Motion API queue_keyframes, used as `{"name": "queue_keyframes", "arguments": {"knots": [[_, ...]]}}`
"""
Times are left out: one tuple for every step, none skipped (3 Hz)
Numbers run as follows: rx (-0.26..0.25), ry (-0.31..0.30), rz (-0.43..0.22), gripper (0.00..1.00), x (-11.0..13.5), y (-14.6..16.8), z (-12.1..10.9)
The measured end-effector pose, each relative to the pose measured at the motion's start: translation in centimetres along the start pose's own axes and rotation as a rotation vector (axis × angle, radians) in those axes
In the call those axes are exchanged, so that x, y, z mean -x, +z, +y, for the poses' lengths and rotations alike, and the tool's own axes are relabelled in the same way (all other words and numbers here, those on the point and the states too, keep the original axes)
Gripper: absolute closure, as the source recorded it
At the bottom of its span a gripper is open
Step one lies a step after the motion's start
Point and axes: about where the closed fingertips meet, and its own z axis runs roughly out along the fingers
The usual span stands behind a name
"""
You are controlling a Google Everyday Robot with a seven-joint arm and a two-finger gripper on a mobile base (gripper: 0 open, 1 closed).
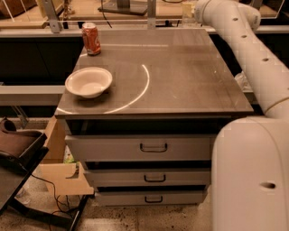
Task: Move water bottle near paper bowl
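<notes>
The paper bowl (pixel 89 82) is white and shallow and sits on the front left of the grey table top (pixel 180 81). The white arm rises from the lower right to the table's far right corner. The gripper (pixel 193 12) is at the arm's end by the top edge, mostly cut off. A clear piece of the water bottle (pixel 187 17) shows right beside it, above the far right edge of the table and far from the bowl. The bottle does not touch the table.
An orange-red soda can (pixel 91 39) stands at the far left of the table, behind the bowl. Three drawers with handles (pixel 153 147) are below the top. A cardboard box (pixel 58 171) and a dark seat (pixel 18 144) are on the floor at the left.
</notes>
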Motion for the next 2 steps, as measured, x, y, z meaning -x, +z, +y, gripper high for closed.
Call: {"name": "queue_keyframes", "arguments": {"knots": [[-0.034,-0.001,-0.010,1.00,2.7,-4.9,-0.5],[-0.040,0.012,-0.025,1.00,3.6,-8.5,0.2]]}}
